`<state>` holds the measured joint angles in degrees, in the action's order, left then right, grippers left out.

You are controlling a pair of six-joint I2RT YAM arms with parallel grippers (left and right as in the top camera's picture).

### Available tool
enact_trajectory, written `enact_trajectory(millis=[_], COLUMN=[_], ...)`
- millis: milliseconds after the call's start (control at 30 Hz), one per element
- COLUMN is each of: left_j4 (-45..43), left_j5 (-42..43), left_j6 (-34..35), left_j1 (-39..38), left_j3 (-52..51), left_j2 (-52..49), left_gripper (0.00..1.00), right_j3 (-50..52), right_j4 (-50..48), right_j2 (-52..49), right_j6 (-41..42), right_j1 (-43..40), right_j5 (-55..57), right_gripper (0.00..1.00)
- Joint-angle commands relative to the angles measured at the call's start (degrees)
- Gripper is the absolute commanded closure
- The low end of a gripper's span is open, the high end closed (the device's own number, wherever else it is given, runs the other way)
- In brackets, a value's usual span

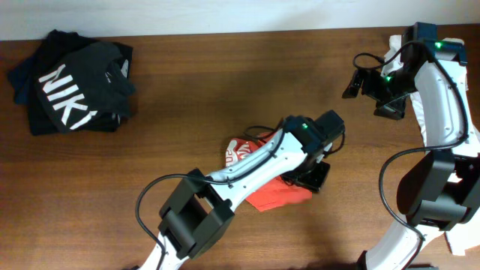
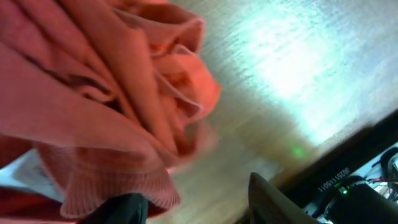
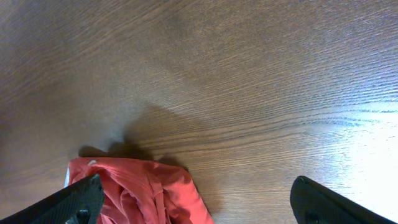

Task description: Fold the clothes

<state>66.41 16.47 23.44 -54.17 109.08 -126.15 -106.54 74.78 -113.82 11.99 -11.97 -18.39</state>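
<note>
Under the left arm, near the front middle of the table (image 1: 225, 75): is that where the T-shirt (image 1: 270, 197) sits? (Operator)

Confirmed. It lies in a crumpled heap with its white lettering partly showing. The black shirts (image 1: 75, 90) lie well apart at the far left. (Technician)

Gripper states? (Operator)

For the left gripper (image 2: 196, 205), the jaws stand partly apart with bare table visible between them. Bunched cloth and a ribbed edge rest against one finger (image 2: 121, 210), not clamped. For the right gripper (image 3: 199, 200), the jaws are at full spread and hold nothing, above the table and away from the heap. (Technician)

Handling properties? (Operator)

Judged thin, light and limp. It will not keep a shape, will drape from any grip point, and its layers are likely to drag along together. No breakage risk, though it may slide on the table. (Technician)

Recommended hold? (Operator)

Take a single edge, not the heap: the ribbed edge or a shoulder seam, one per gripper. Spread flat before folding. Which edge is which is hard to tell in the bunch. (Technician)
</note>
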Motion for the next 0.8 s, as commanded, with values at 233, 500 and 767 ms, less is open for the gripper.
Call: enact_trajectory(millis=[233,500,767], left_j4=[12.2,11.9,10.1], left_j5=[-3.4,0.4,2.8], left_j6=[2.8,8.5,10.4], left_j1=[7.3,11.7,11.7], left_j3=[17.5,16.7,16.7], left_j2=[-0.1,-6.8,-10.5], left_gripper=[0.38,0.37,0.42], right_j3=[-0.3,-0.3,-0.3], right_j4=[0.0,0.0,0.0], right_j2=[0.6,0.6,0.6], right_j6=[-0.2,-0.2,-0.2], right_j1=[-0.1,-0.1,-0.1], right_j5=[0.5,0.5,0.5], right_gripper=[0.01,0.01,0.01])
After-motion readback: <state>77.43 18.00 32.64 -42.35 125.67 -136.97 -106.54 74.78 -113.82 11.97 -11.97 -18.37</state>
